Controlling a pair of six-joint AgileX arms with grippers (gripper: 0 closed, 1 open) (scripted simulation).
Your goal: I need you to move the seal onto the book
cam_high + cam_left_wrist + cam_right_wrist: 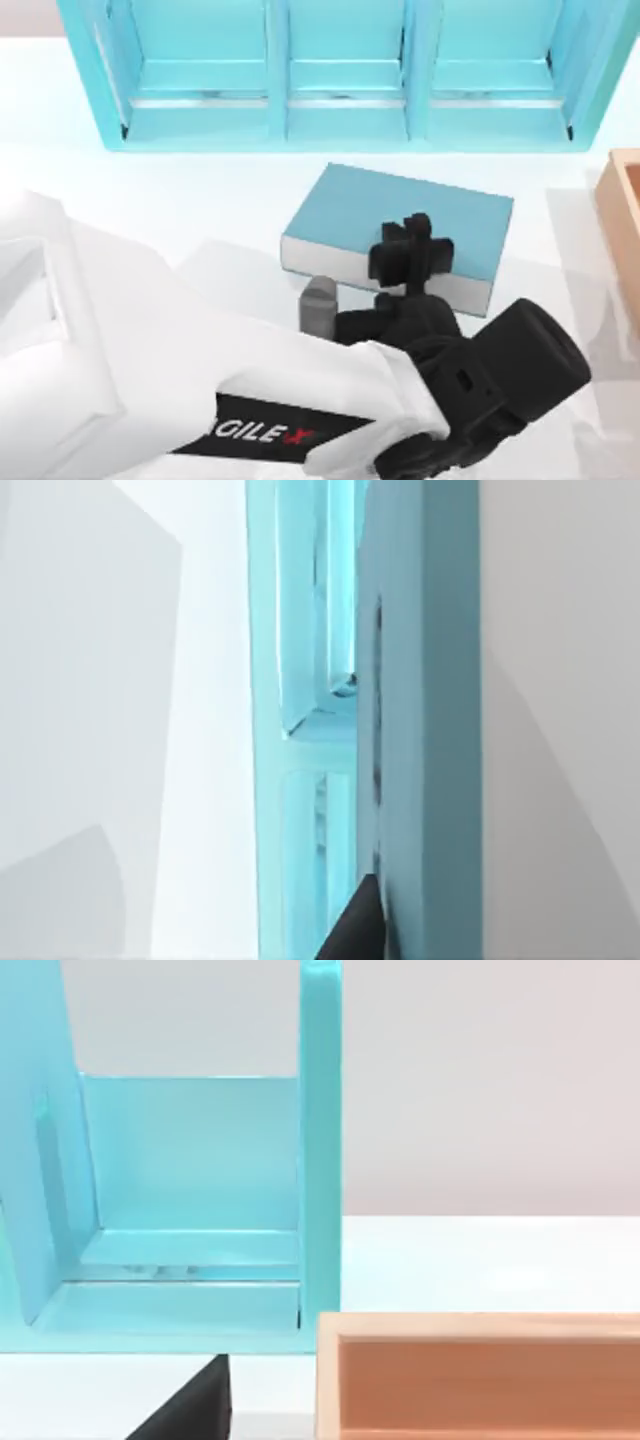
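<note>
left end effector (412, 250): black, over the book's near edge, fingers hard to read, cannot tell their state
book (400, 215): over the worktop (230, 200) before the shelf (340, 90), cannot tell whether held
seal: possibly hidden under the end effector
right arm: parked

We see a light-blue shelf (190, 1200) standing on a white table (480, 1260). One open box of the shelf faces us, with a blue back wall, a blue floor and a tall side wall. Just beside the shelf sits a tan wooden box (480, 1380), closer to us. A dark finger (195, 1410) pokes in between them at the edge. Behind everything is a plain grey wall.
</note>
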